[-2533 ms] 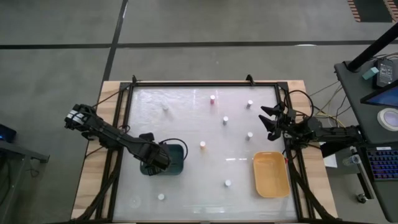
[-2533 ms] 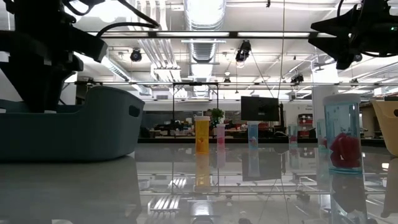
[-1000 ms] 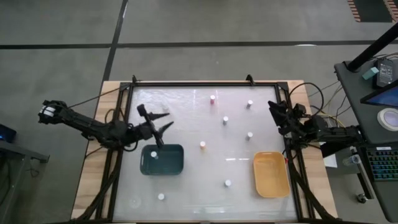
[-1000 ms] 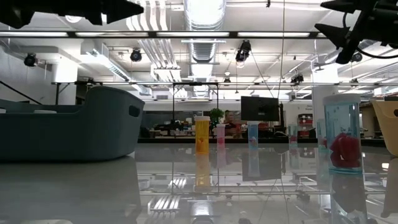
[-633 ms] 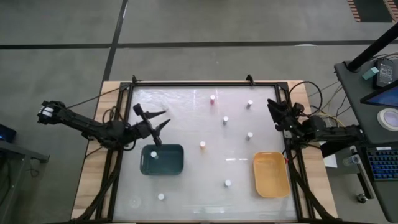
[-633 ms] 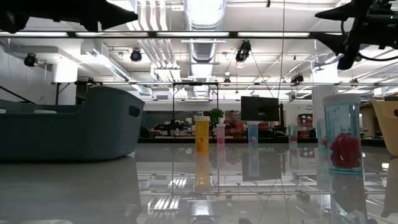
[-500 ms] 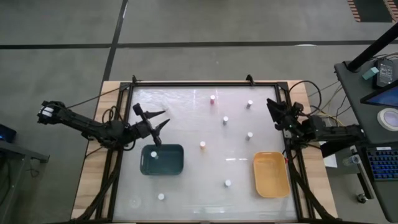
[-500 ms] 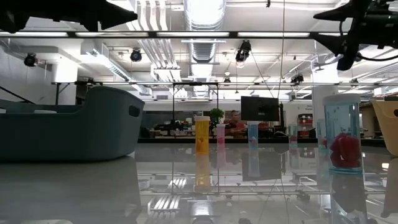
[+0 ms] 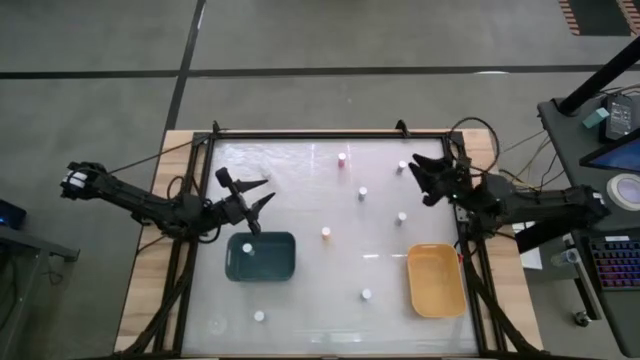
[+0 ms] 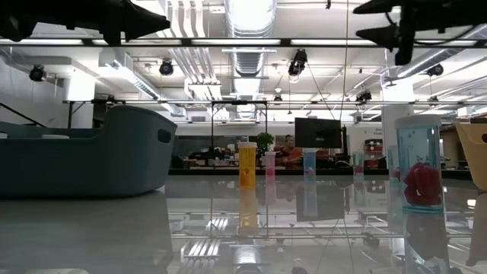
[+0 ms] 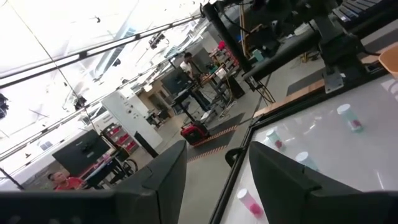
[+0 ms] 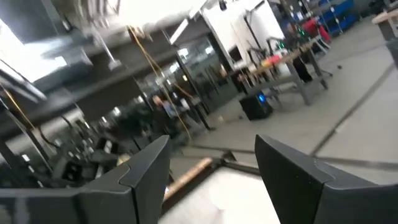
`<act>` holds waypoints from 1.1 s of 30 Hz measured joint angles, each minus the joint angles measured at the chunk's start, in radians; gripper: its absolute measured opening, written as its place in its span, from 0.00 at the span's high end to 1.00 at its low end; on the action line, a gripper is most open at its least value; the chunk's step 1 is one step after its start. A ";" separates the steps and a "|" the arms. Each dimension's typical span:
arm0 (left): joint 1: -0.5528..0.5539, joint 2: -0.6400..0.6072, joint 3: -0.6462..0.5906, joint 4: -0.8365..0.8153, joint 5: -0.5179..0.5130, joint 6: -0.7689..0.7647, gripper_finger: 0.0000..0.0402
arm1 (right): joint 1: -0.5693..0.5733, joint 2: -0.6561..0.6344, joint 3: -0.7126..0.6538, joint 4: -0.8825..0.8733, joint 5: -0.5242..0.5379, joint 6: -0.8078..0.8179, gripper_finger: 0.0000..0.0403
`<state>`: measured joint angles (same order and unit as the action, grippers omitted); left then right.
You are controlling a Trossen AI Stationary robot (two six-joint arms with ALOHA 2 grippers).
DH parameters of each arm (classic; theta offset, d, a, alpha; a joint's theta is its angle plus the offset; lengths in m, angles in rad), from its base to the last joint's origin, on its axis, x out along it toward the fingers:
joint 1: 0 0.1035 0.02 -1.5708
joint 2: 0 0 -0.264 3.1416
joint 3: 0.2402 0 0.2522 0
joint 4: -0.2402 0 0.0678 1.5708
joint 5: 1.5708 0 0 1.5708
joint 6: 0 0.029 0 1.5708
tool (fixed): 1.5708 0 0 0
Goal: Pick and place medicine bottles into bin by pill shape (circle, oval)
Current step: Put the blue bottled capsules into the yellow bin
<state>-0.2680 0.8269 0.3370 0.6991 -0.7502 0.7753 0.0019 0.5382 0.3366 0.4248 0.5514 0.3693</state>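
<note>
Several tiny white-capped bottles stand upright on the glossy table: a reddish one (image 9: 341,157), an orange one (image 9: 326,233) that also shows in the low view (image 10: 247,165), and pale ones (image 9: 402,166) (image 9: 362,192) (image 9: 401,216) (image 9: 366,294) (image 9: 259,316). One more bottle (image 9: 248,250) lies inside the dark teal tray (image 9: 283,262). The yellow-orange tray (image 9: 435,282) holds nothing that shows. My left gripper (image 9: 262,192) is open and empty, high over the table just beyond the teal tray. My right gripper (image 9: 420,180) is open and empty, high over the far right, between two pale bottles.
A black frame (image 9: 330,132) runs round the table. The teal tray's wall (image 10: 114,152) fills the left of the low view, and a clear bottle with red pills (image 10: 418,164) stands near on the right. People show in the room beyond.
My right gripper has gone from the table's right edge toward the left, in over the table, and now hangs by the far-right bottles. My left gripper has risen out of the teal tray and moved just beyond its far side. No bottle has moved.
</note>
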 joint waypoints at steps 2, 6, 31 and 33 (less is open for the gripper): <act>0.000 0.002 0.000 0.000 0.000 0.000 0.60 | 0.000 0.059 0.067 -0.070 0.000 0.009 0.44; 0.000 0.003 0.000 0.000 0.000 0.001 0.60 | 0.000 0.165 0.210 -0.251 0.000 0.043 0.44; 0.000 0.008 0.000 0.000 -0.011 0.043 0.60 | -0.059 0.776 0.912 -1.196 -0.006 0.459 0.44; 0.000 0.009 0.000 0.000 -0.011 0.043 0.60 | -0.078 0.818 0.950 -1.265 -0.021 0.488 0.44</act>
<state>-0.2676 0.8359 0.3370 0.6996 -0.7614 0.8185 -0.0760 1.3565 1.2867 -0.8406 0.5302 0.8576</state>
